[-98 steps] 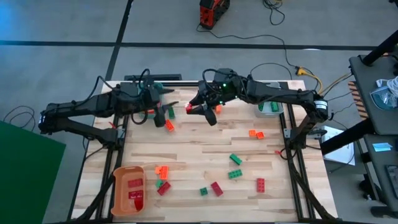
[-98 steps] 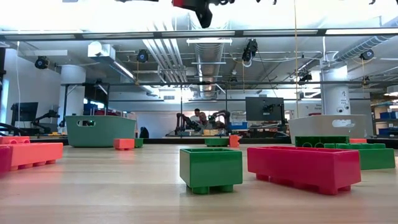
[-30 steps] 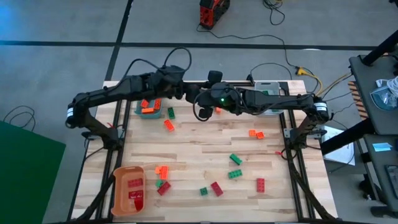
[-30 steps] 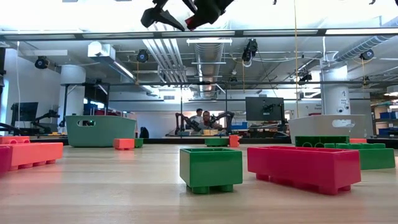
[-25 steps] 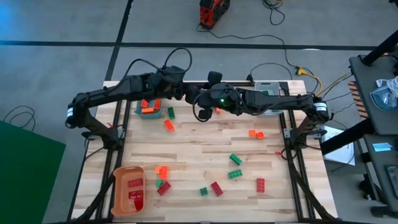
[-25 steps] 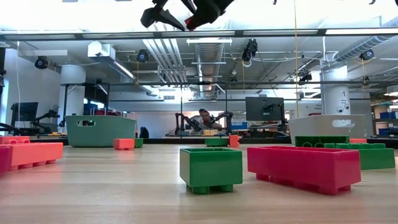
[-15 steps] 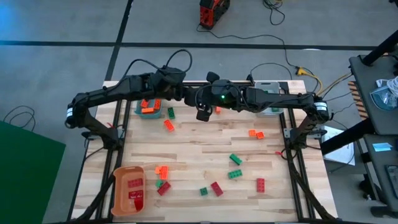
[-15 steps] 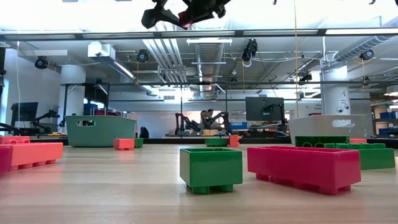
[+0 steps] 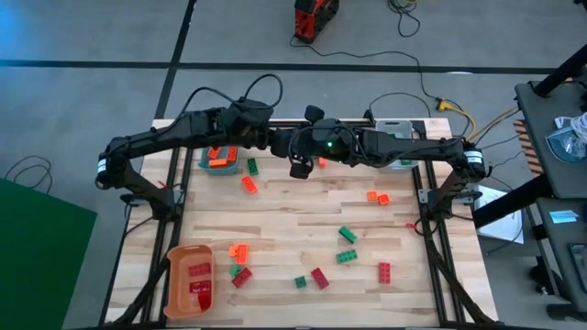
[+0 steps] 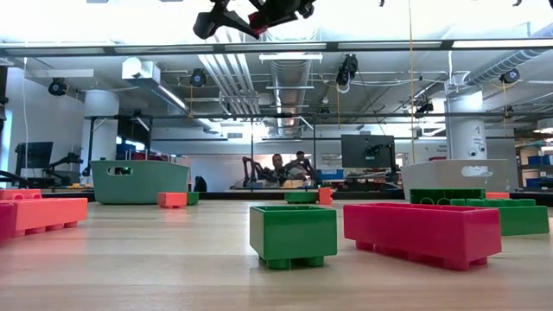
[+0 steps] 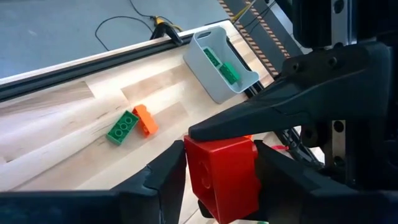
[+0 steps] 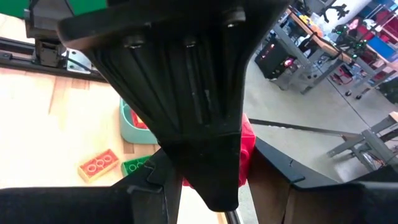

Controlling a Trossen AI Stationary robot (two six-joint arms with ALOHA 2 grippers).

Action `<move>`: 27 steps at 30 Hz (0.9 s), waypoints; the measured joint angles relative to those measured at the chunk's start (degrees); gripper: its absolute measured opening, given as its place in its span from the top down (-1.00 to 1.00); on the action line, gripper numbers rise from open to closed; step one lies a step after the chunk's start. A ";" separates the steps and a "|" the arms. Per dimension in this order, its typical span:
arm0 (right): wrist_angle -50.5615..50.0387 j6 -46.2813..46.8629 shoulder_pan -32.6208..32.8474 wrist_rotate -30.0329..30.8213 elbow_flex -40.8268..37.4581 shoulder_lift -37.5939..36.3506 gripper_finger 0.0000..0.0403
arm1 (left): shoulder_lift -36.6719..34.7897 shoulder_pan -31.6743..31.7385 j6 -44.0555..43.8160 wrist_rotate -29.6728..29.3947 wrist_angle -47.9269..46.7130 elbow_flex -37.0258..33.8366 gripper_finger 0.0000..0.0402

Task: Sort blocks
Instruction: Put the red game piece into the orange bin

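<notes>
Both arms meet in mid-air above the far middle of the table [image 9: 275, 215]. The left gripper [image 11: 219, 163] clamps a red block [image 11: 222, 171] between its fingers; the right gripper [image 12: 208, 165] pinches the same red block from the opposite side. The block's long axis can't be told, mostly hidden by fingers. The teal bin [image 9: 220, 157] sits far left beneath the left arm, the grey bin [image 11: 219, 66] far right with green blocks inside, the orange bin [image 9: 189, 280] near left. Loose blocks [image 9: 347, 234] are scattered over the near half.
</notes>
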 joint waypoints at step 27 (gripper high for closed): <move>-5.73 3.93 0.13 0.13 0.20 -0.69 -0.22 | -1.54 -0.07 1.50 -0.85 -5.66 0.00 0.23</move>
